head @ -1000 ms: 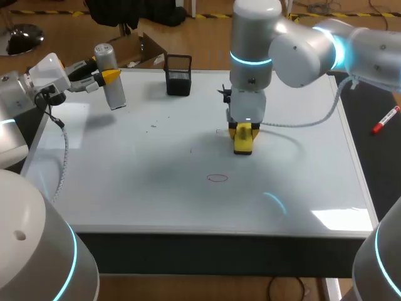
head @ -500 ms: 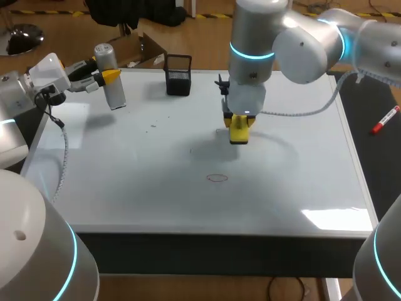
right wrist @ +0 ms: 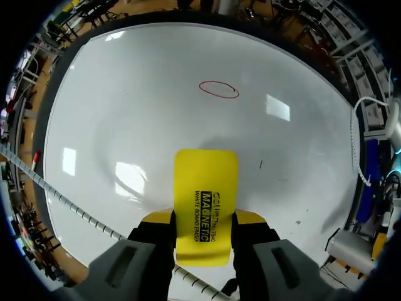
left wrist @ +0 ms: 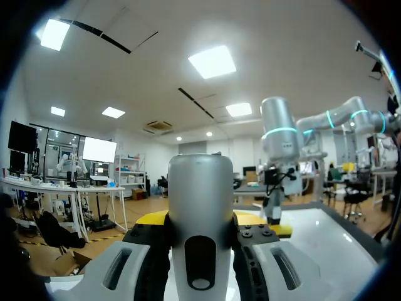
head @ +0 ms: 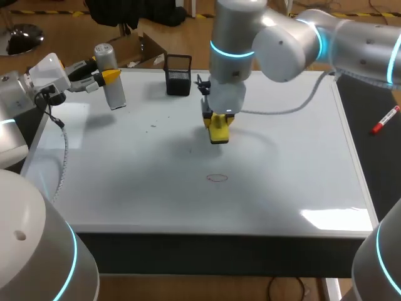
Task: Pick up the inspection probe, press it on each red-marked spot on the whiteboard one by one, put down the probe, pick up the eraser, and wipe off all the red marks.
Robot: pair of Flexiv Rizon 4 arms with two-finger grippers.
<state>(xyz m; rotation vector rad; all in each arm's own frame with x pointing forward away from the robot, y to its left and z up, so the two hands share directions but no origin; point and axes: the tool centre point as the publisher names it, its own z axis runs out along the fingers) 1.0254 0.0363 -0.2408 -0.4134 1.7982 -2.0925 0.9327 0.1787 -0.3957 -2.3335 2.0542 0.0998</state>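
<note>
One whiteboard [head: 301, 182] carries a single red ring [head: 217, 178]. There is one yellow eraser [head: 218, 130], one grey inspection probe [head: 111, 88], one black holder [head: 178, 75] at the far edge and one red marker [head: 385, 120] off to the right. The right gripper [head: 217, 120] clamps the eraser from both sides above the board's middle. The ring lies apart on its near side, straight ahead of the eraser [right wrist: 205, 188] in the wrist view. The left gripper [head: 105, 77] grips the probe at the far left corner, roughly upright.
</note>
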